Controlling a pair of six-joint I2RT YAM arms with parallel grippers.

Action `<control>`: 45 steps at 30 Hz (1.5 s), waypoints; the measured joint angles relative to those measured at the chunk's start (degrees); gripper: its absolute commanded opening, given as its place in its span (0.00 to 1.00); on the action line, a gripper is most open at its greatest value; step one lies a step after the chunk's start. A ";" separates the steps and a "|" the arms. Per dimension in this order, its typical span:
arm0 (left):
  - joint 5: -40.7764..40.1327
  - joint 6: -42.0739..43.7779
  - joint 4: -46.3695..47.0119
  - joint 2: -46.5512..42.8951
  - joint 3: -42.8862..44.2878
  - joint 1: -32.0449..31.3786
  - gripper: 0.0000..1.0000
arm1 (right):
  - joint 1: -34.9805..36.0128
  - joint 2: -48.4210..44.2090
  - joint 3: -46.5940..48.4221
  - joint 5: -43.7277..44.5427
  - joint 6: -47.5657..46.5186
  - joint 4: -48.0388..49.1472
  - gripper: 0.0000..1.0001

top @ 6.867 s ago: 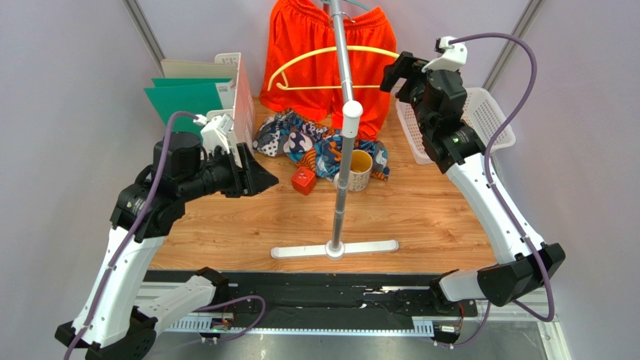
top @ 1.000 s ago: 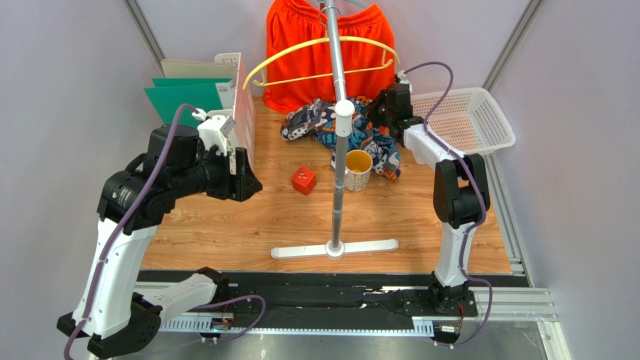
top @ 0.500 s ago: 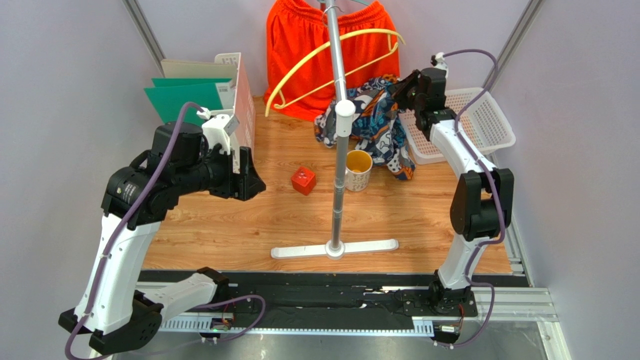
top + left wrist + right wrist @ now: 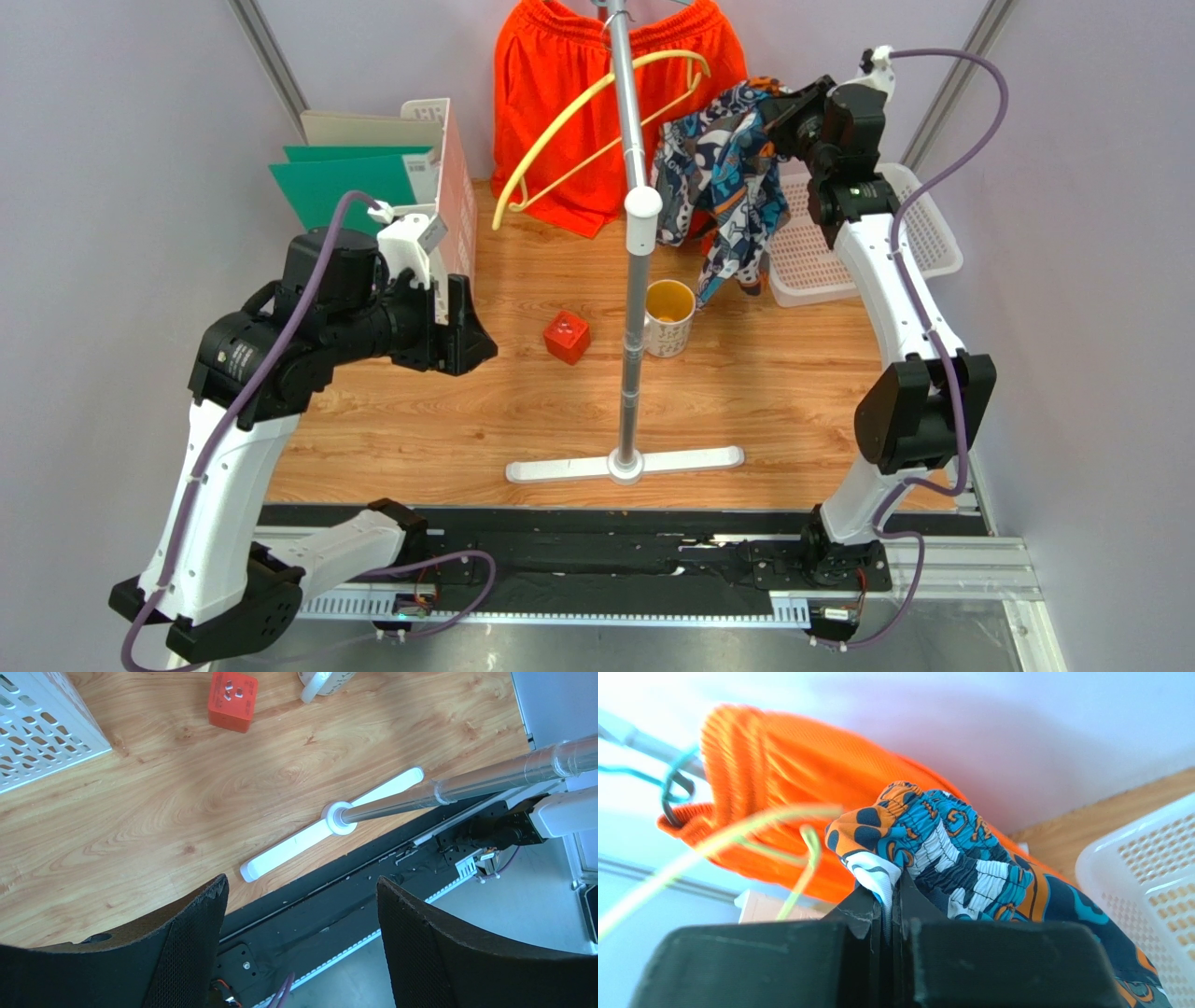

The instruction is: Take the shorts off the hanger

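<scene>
Item 1, right gripper (image 4: 887, 906): I see it clamped shut on the waistband of the printed shorts (image 4: 723, 175). It holds them high over the desk's far right corner, and the cloth hangs down beside the basket (image 4: 937, 231).
Item 2, orange shorts (image 4: 561, 98): on the rack at the far edge, behind the pole (image 4: 634, 350).
Item 3, yellow hanger (image 4: 575, 108): tilted, in front of the orange pair.
Item 4, left gripper (image 4: 302, 889): jaws wide apart, holding nothing, above the desk's left side.
Item 5, mug (image 4: 669, 317) and red cube (image 4: 567, 338): mid-desk, beside the pole.
</scene>
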 measured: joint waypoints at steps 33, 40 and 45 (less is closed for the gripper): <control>-0.20 0.15 0.17 -1.84 -0.39 0.00 0.82 | -16.63 2.51 7.06 -3.82 -31.76 0.39 0.00; -0.24 0.22 0.13 -0.98 -0.39 0.00 0.82 | -19.98 9.68 9.84 -3.26 -33.03 0.24 0.00; -0.35 0.24 -0.07 -0.52 -0.37 0.00 0.82 | -22.49 12.68 9.84 -2.05 -29.51 -1.77 0.00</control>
